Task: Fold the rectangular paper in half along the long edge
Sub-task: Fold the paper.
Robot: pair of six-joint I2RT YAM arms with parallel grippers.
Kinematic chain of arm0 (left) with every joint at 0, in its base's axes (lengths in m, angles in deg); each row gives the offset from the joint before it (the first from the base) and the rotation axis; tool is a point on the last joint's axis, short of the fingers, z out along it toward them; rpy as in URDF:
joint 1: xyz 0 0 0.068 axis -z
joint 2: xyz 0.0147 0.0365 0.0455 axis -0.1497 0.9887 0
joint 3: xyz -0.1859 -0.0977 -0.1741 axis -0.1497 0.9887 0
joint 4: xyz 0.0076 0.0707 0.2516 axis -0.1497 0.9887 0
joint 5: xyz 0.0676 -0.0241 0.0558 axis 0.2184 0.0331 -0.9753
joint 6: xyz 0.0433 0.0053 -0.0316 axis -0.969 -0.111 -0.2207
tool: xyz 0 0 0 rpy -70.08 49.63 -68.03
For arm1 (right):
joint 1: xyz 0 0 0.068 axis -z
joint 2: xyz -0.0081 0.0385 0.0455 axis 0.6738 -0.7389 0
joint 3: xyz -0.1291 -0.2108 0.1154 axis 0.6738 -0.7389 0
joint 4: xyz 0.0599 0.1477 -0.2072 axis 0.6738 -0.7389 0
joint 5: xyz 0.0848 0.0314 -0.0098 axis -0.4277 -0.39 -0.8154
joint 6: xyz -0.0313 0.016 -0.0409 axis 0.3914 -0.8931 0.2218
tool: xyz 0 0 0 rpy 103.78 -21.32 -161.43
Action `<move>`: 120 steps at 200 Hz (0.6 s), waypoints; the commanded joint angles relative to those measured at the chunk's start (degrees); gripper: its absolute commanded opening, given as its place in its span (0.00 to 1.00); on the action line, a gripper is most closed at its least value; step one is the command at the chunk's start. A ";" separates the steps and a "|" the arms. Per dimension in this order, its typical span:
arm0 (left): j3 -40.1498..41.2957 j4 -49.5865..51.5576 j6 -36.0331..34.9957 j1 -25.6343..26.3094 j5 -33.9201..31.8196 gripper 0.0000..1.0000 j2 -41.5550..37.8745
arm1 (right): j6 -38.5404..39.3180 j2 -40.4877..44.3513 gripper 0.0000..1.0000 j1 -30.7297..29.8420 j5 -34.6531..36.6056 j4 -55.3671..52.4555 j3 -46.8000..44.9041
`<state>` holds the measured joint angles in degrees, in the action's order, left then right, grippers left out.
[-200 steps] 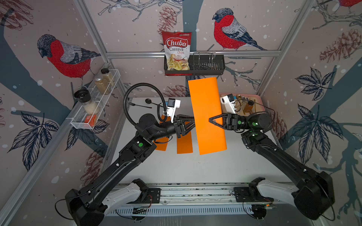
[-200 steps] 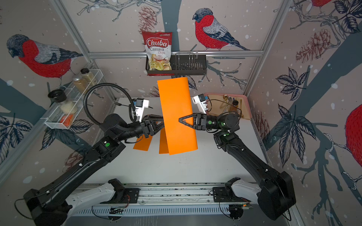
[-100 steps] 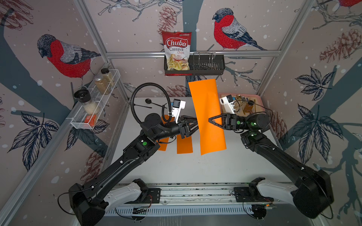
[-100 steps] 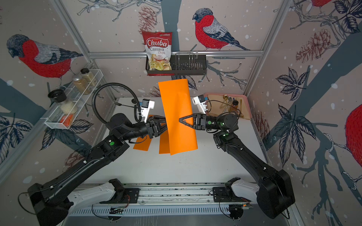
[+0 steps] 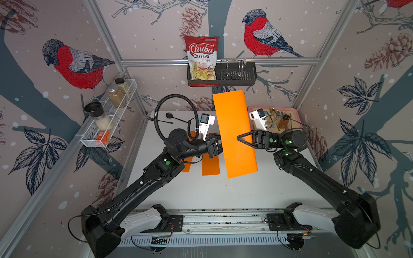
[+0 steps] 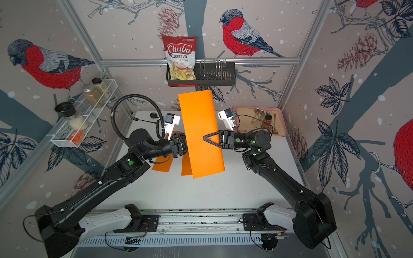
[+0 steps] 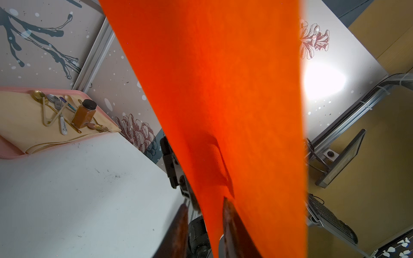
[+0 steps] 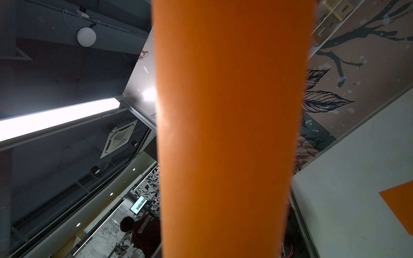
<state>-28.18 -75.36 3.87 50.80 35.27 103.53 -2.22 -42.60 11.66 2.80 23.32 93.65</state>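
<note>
Above the counter the orange paper hangs aloft, its long axis running 6 to 12 o'clock. The right hand pinches its 3 o'clock long edge at mid-length. The left hand, jaws narrow, straddles the 9 o'clock edge, and whether it grips I cannot tell. Light, floppy and easily creased, the sheet is best held by its long edges, I judge.

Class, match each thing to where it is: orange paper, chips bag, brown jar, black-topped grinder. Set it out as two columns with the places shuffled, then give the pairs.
Things
1 orange paper
2 chips bag
3 brown jar
4 black-topped grinder

Places
A on the pink tray
B in the white wire shelf
C lifted above the table
D in the black basket on the back wall

Pairs: 1-C; 2-D; 3-A; 4-B
</note>
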 commanded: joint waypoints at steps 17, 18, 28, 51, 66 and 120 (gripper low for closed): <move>-0.39 -2.60 -0.86 0.34 0.82 0.13 0.10 | 0.67 -0.47 0.33 -0.07 0.46 2.58 0.15; -0.42 -2.66 -0.86 0.34 0.83 0.12 0.16 | 0.64 -0.48 0.33 -0.11 0.44 2.61 0.15; -0.37 -2.78 -0.71 0.50 1.08 0.11 0.23 | 0.62 -0.59 0.33 -0.23 0.53 2.72 0.14; -0.20 -2.87 -0.87 0.61 1.12 0.00 0.23 | 0.67 -0.90 0.33 -0.16 1.18 3.36 -0.02; -0.21 -2.65 -1.16 0.61 0.93 0.00 0.23 | 0.72 -0.97 0.33 -0.17 1.46 3.44 -0.03; -0.68 -0.90 -2.15 0.63 0.32 0.00 -0.30 | 2.18 0.49 0.41 1.98 0.87 0.33 -0.03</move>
<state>-28.27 -75.38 2.91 51.24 35.43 103.70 -2.00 -43.19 12.62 3.50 24.08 93.52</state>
